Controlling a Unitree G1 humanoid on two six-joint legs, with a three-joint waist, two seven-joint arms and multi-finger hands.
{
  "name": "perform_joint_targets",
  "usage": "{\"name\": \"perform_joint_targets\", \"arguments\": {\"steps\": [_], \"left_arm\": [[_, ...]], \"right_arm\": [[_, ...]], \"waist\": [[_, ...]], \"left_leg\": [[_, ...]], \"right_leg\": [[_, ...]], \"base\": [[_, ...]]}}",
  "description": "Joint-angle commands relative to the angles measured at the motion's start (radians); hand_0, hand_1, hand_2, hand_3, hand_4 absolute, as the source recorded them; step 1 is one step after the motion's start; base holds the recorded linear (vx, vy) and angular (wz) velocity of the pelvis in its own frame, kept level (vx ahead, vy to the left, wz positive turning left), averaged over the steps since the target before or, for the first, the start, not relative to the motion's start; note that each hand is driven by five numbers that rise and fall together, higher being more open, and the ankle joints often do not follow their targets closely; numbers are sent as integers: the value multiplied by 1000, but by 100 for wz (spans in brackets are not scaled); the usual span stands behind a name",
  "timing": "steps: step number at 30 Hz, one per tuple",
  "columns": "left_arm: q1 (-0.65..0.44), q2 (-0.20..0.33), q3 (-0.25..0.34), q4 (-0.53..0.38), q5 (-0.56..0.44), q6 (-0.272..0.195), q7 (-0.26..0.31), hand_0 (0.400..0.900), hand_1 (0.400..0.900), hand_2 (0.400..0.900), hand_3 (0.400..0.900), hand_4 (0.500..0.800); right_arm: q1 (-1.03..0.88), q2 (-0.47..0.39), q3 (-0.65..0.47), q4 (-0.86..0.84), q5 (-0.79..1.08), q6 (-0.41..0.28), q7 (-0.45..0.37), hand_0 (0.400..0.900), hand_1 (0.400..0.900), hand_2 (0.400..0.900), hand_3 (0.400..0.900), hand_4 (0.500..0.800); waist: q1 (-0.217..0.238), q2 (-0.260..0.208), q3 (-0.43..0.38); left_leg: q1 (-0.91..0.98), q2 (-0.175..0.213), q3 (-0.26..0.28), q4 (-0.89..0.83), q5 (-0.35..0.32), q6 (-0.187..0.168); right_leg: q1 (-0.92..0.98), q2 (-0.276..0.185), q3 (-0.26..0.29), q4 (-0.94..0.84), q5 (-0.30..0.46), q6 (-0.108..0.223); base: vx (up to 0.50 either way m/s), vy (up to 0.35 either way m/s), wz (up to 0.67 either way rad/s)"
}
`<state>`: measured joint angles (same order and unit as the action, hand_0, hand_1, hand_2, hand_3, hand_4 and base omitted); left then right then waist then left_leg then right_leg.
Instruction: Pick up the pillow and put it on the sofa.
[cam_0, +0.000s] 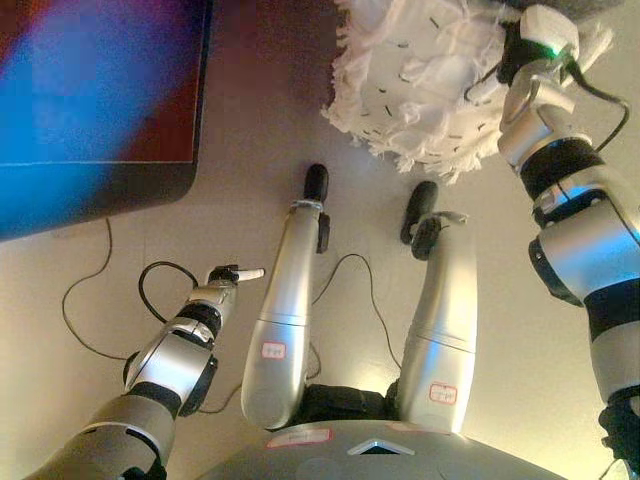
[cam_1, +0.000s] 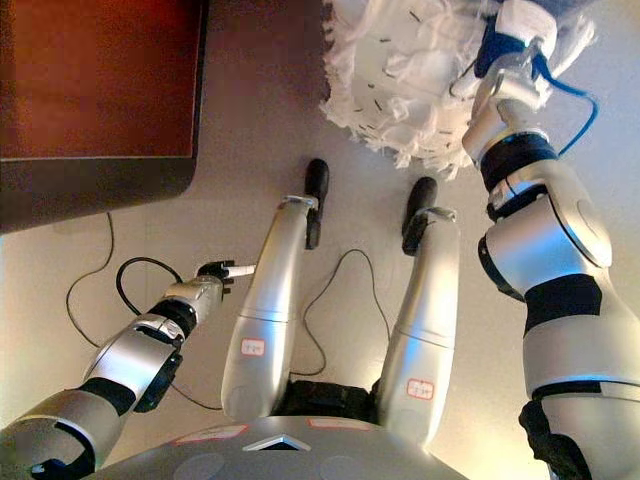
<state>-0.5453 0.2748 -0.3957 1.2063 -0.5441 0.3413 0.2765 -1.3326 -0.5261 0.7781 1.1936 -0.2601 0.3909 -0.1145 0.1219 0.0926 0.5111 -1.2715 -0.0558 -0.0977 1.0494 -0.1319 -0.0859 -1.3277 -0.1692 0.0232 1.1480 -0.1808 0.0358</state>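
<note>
The white shaggy pillow (cam_0: 415, 80) lies on the floor (cam_0: 250, 110) at the top of the view, right of the dark sofa (cam_0: 95, 100). The right robot hand (cam_0: 545, 45) is at the pillow's right edge; its fingers seem buried in the fringe, so I cannot tell whether they are clamped. The left robot hand (cam_0: 228, 278) hangs low with fingers relaxed, holding nothing. This looks like the grasp step; next comes a firm hold, a lift, then a carry left onto the sofa.
</note>
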Motion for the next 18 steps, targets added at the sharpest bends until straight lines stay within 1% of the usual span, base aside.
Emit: {"name": "perform_joint_targets", "arguments": {"steps": [1,3,6,7,8,9,11,13,18], "left_arm": [[104,28,19,46,-5,-5,25,900,900,900,900,800],[118,29,21,39,-8,-13,19,900,900,900,900,800],[138,30,22,33,-11,-28,12,900,900,900,900,800],[145,30,20,30,-14,-33,9,900,900,900,900,800],[150,30,24,29,-14,-35,9,900,900,900,900,800],[156,30,27,30,-16,-42,7,900,900,900,900,800],[171,38,30,25,-14,-50,-4,900,900,900,900,800],[183,44,34,21,-13,-58,-9,900,900,900,900,800],[210,55,36,0,-13,-87,-22,900,900,900,900,800]], "right_arm": [[-38,-41,22,-45,47,-17,73,900,900,900,900,800],[-44,-42,21,-57,60,-22,92,900,900,900,900,800],[-56,-48,23,-61,83,-49,132,900,900,900,900,800],[-63,-53,22,-64,91,-59,146,822,822,822,822,753],[-65,-57,19,-68,90,-71,165,822,822,822,822,753],[-67,-63,20,-72,106,-83,178,400,400,400,400,500],[-77,-76,19,-74,129,-98,187,400,400,400,400,500],[-80,-86,18,-71,132,-127,185,400,400,400,400,500],[-78,-113,22,-72,132,-146,192,400,400,400,400,500]], "waist": [[7,84,9],[8,87,9],[11,93,9],[11,97,9],[11,98,9],[11,99,9],[13,103,9],[15,105,9],[20,106,9]], "left_leg": [[37,-5,34,6,-67,74],[24,-1,37,20,-71,70],[1,0,42,56,-79,67],[-6,2,46,65,-82,66],[-14,3,48,75,-84,64],[-22,3,49,84,-85,63],[-33,9,52,97,-86,60],[-39,11,53,107,-87,59],[-39,20,50,116,-87,60]], "right_leg": [[56,-31,16,-43,-16,-24],[41,-38,17,-35,-17,-24],[18,-44,23,-10,-23,-26],[10,-47,25,-2,-24,-26],[2,-49,27,5,-26,-26],[-6,-50,28,12,-28,-27],[-18,-55,32,28,-32,-27],[-26,-58,32,40,-34,-28],[-24,-65,23,40,-29,-31]], "base": [[-22,49,2],[-21,40,1],[-5,44,1],[-4,41,4],[-7,34,5],[-8,22,7],[-6,9,7],[4,-8,5],[0,0,0]]}}
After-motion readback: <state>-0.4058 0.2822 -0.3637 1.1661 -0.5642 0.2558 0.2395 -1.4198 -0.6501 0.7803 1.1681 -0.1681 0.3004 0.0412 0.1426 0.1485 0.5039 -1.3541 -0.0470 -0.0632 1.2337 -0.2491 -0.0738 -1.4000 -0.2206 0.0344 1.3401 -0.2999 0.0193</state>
